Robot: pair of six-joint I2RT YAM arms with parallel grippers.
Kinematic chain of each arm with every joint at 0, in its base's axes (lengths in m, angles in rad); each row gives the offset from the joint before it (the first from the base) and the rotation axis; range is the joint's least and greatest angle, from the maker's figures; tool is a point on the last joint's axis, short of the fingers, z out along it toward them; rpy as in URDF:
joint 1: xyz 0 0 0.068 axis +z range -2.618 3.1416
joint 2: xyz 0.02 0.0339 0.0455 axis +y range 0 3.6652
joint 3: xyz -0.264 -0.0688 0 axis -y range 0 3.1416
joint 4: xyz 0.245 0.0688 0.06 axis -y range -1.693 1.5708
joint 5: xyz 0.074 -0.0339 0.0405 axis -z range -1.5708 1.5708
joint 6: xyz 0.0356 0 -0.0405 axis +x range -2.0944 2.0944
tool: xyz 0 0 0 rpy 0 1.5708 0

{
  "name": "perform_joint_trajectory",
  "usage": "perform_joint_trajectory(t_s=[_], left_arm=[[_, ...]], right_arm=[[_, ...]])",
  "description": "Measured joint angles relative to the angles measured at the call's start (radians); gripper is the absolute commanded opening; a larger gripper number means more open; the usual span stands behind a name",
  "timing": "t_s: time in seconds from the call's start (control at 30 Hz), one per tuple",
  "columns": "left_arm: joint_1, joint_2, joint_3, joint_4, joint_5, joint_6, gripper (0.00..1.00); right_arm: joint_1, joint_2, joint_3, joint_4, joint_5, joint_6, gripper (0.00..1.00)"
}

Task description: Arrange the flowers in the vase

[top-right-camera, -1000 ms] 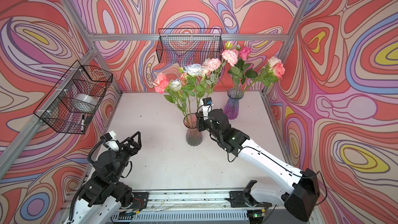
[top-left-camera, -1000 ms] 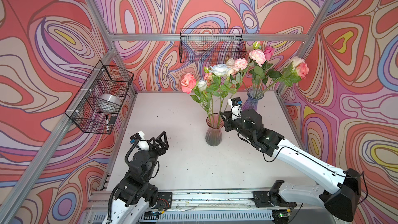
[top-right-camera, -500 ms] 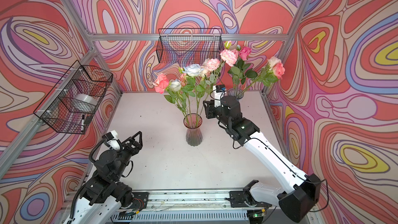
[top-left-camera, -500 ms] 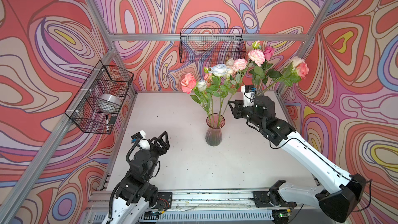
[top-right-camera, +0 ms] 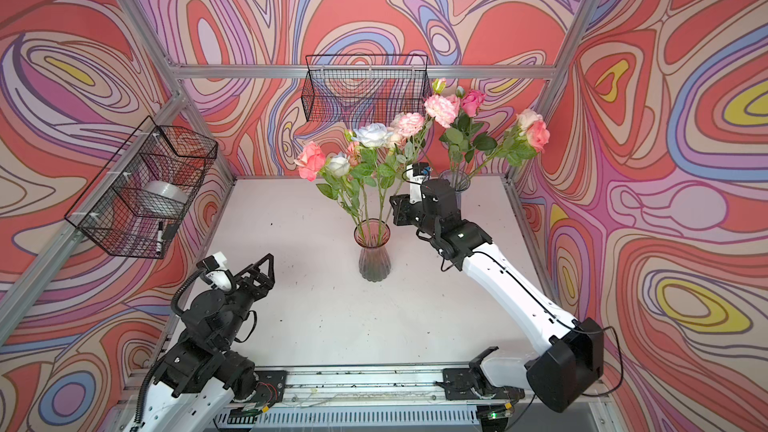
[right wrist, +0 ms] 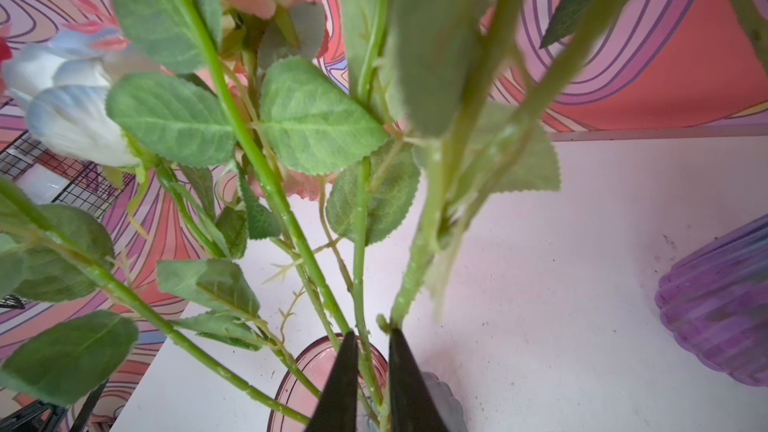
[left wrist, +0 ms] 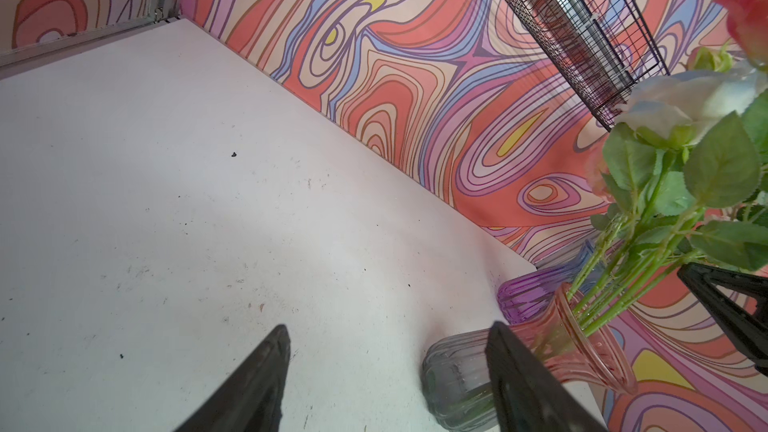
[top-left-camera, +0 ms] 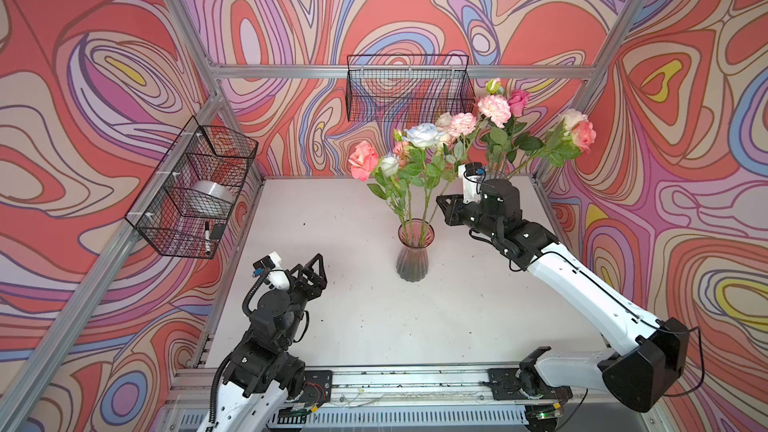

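A ribbed glass vase (top-left-camera: 413, 259) with a pink mouth stands mid-table and holds several flowers (top-left-camera: 424, 137): pale blue, white, coral and frilly pink blooms on green leafy stems. More flowers (top-left-camera: 494, 108) rise from a purple vase (top-right-camera: 455, 178) at the back right, half hidden by my right arm. Above and to the right of the pink mouth, my right gripper (top-left-camera: 444, 211) is among the stems. In the right wrist view its jaws (right wrist: 371, 332) are nearly shut with a green stem (right wrist: 415, 268) between them. At the front left my left gripper (top-left-camera: 309, 270) hangs open and holds nothing.
A wire basket (top-left-camera: 195, 189) on the left wall holds a tape roll and a marker. Another wire basket (top-left-camera: 409, 87) hangs on the back wall just behind the blooms. Aluminium posts frame the cell, and a rail (top-left-camera: 415, 380) runs along the front edge.
My right gripper rose from beside the vase's mouth, swung toward the back right, then came back left among the stems with its jaws narrowed. The left arm barely moved.
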Motion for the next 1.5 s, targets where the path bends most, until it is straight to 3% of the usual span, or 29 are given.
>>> perform_joint_trajectory(t_s=[0.27, 0.73, 0.8, 0.83, 0.87, 1.03, 1.07, 1.27, 1.4, 1.5], left_arm=[[0.000, 0.001, -0.006, 0.007, 0.000, 0.000, 0.74], [0.000, 0.066, -0.001, 0.049, 0.073, 0.027, 0.75], [0.000, 0.105, 0.015, 0.063, 0.101, 0.052, 0.78], [0.000, 0.125, 0.026, 0.072, 0.115, 0.063, 0.88], [0.000, 0.148, 0.042, 0.083, 0.128, 0.076, 1.00], [0.000, 0.264, 0.153, 0.096, 0.150, 0.111, 1.00], [0.000, 0.286, 0.180, 0.087, 0.142, 0.116, 1.00], [-0.003, 0.440, 0.323, 0.000, 0.040, 0.146, 1.00], [-0.004, 0.485, 0.230, 0.081, -0.026, 0.193, 1.00], [-0.004, 0.518, 0.100, 0.219, -0.072, 0.311, 1.00]], right_arm=[[0.000, 0.000, -0.025, 0.028, -0.019, 0.007, 0.07], [0.000, -0.101, -0.065, -0.005, -0.021, -0.013, 0.42], [0.000, -0.170, -0.085, -0.015, -0.008, -0.033, 0.46], [0.000, -0.203, -0.098, -0.016, 0.002, -0.039, 0.49], [0.000, -0.251, -0.119, -0.016, 0.018, -0.047, 0.51], [0.000, -0.478, -0.288, 0.010, 0.152, -0.087, 0.77], [0.000, -0.508, -0.322, 0.016, 0.185, -0.099, 0.96], [0.000, -0.518, -0.477, 0.065, 0.416, -0.080, 0.98], [0.000, -0.420, -0.504, 0.113, 0.548, -0.076, 0.98], [-0.001, -0.362, -0.535, 0.198, 0.634, -0.136, 0.98]])
